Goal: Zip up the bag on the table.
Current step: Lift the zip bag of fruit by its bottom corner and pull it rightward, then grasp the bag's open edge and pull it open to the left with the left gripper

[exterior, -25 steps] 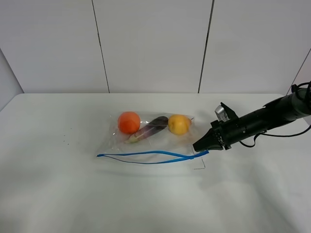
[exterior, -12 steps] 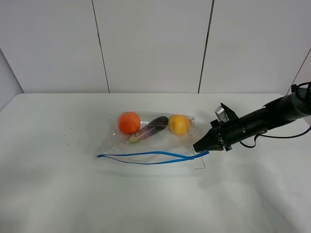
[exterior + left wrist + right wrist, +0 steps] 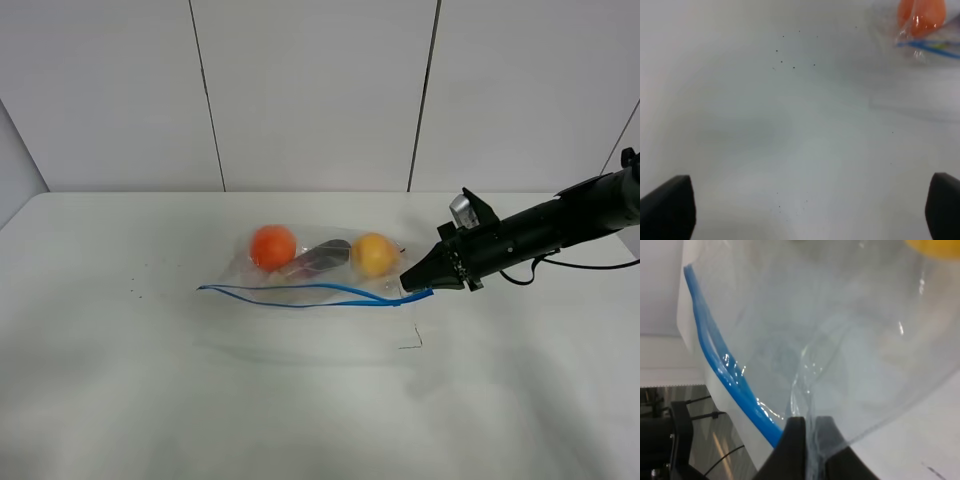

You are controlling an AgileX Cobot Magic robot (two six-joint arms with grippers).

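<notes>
Gaping along the near edge, the blue zipper strip is left unsealed; the bag is found midway across the table, one corner pinched by the closed right gripper. Film could be torn if tugged hard. The left gripper is held open, empty.
</notes>
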